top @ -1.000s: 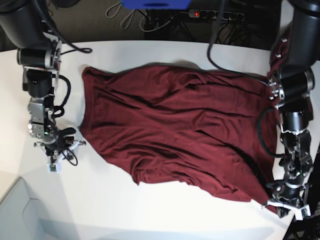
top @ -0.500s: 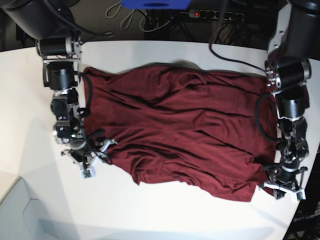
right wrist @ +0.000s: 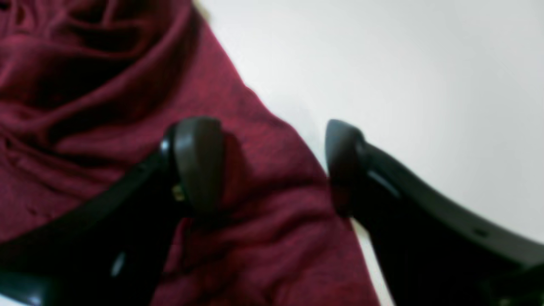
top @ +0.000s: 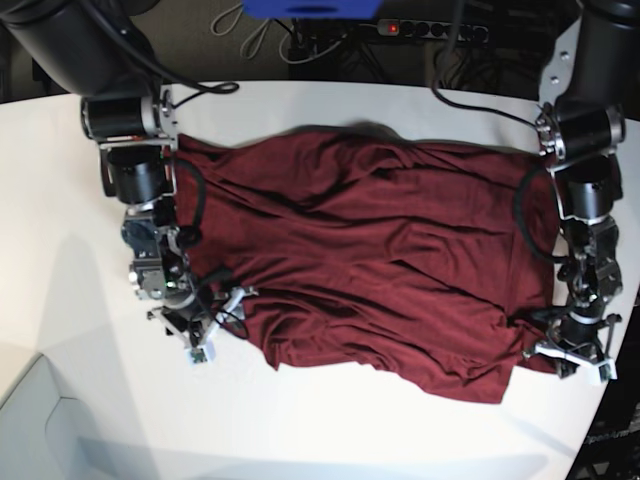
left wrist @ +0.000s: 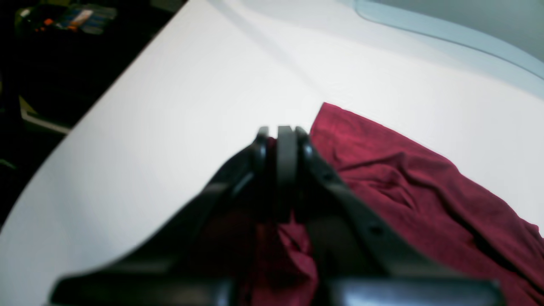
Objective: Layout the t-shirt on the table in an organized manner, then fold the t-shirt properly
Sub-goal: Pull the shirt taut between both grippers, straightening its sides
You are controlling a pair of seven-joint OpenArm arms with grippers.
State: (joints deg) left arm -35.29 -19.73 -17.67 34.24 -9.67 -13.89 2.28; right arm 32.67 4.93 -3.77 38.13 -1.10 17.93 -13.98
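**Shirt spread out but far from flat**

On the base view's left, the right gripper [top: 213,318] sits at the t-shirt [top: 360,260] hem with its jaws spread wide, one finger over the cloth and one over bare table [top: 330,430], nothing held. Looks set up to bite that edge. The shirt lies mid-table, wrinkled, lower edge slanting. Over on the right, the left gripper [top: 572,352] is clamped tight on a bunched corner, probably to anchor it while the fabric gets tugged straight.
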